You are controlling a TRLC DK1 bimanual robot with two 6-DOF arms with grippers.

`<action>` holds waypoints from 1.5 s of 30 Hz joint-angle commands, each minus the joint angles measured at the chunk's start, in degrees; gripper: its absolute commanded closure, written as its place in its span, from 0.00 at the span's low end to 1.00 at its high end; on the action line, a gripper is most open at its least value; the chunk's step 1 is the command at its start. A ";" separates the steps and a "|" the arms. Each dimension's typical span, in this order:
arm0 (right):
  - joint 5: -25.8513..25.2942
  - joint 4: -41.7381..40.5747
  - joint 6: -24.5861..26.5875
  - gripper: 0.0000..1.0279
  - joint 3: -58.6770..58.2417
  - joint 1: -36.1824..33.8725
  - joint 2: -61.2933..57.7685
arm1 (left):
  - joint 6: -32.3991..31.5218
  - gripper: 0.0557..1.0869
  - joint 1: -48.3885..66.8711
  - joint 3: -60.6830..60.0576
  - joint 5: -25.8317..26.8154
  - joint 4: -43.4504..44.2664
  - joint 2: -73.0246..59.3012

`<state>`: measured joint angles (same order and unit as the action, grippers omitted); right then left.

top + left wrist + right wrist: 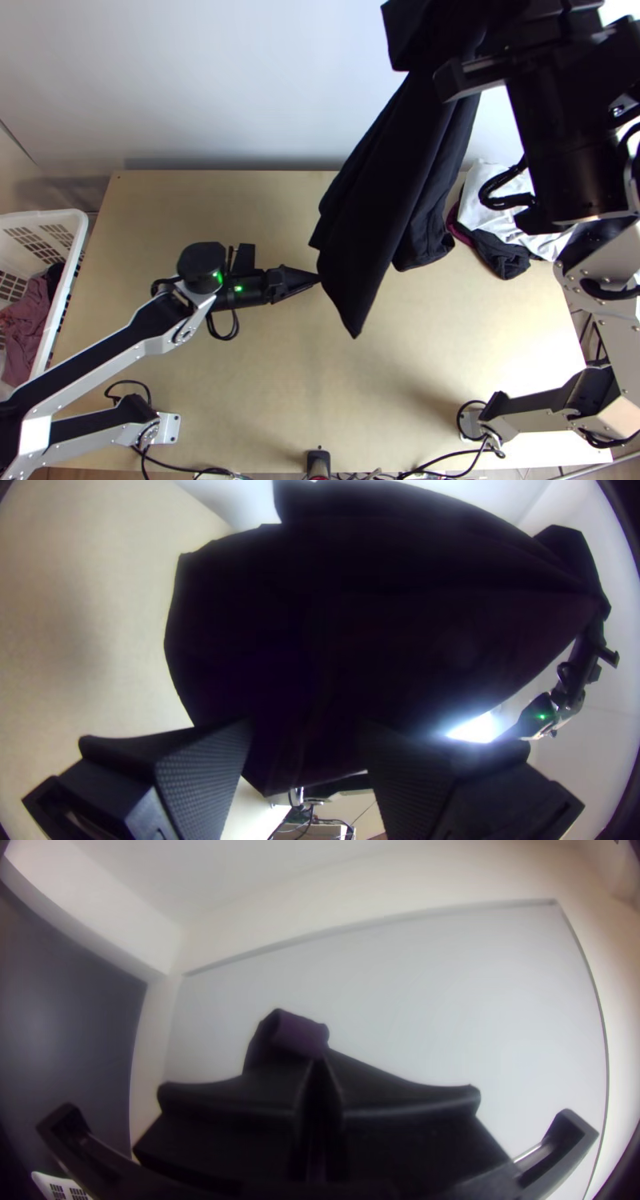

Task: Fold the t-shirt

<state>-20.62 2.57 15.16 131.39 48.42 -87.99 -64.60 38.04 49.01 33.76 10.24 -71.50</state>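
In the top view we see the black t-shirt (pixel 392 192) hanging in long folds over the table (pixel 240 384), its long axis slanting from the upper right of the frame to a pointed lower end near the centre. The left gripper (pixel 309 279) is the nearer one to that lower end: it lies just left of the cloth and points right, towards the shirt's lower left edge. Whether it touches, we cannot tell. In the left wrist view its two fingers stand wide apart, with the dark cloth spread broadly beyond them.

The right gripper (pixel 319 1070) is at the shirt's high end, upper right in the top view. Its fingers are pressed together on the fabric, and a small fold stands up past the tips. We cannot tell which part of the shirt is pinched.

Right of the shirt lies a white cloth (pixel 492 204) on darker garments; at the left edge is a white laundry basket (pixel 81 222) with a mauve garment (pixel 26 320) inside.

We judge this to be early work, the shirt held up to find an edge. The next move probably calls for the left gripper to close on the nearby edge; it could catch two layers or miss a swaying hem.
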 commanded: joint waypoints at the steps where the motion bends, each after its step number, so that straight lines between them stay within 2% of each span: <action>1: -0.03 -2.04 1.10 0.97 0.79 -0.96 -0.43 | -4.66 0.26 -0.51 -0.76 -1.06 6.81 -5.31; 4: -0.03 -1.69 1.10 0.97 0.62 -0.88 -0.34 | -6.24 0.26 -0.69 0.38 -3.44 11.38 -8.39; 9: -0.03 -0.37 0.84 0.97 0.36 -0.79 0.53 | -6.86 0.26 -1.57 5.92 -6.07 13.40 -12.96; 16: -0.03 0.33 1.10 0.97 -0.26 -1.14 1.15 | -9.49 0.26 1.86 13.56 -6.07 13.75 -17.26; 32: 0.76 0.33 1.89 0.97 -0.17 -4.48 0.97 | -9.58 0.26 5.11 11.63 -5.63 13.75 -17.70; 45: 1.20 -0.55 1.98 0.97 0.27 -4.65 0.09 | -10.64 0.26 5.46 16.02 -5.37 14.55 -22.89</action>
<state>-19.55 2.42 17.17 131.57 43.77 -87.55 -74.63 43.72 62.35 28.71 24.64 -91.05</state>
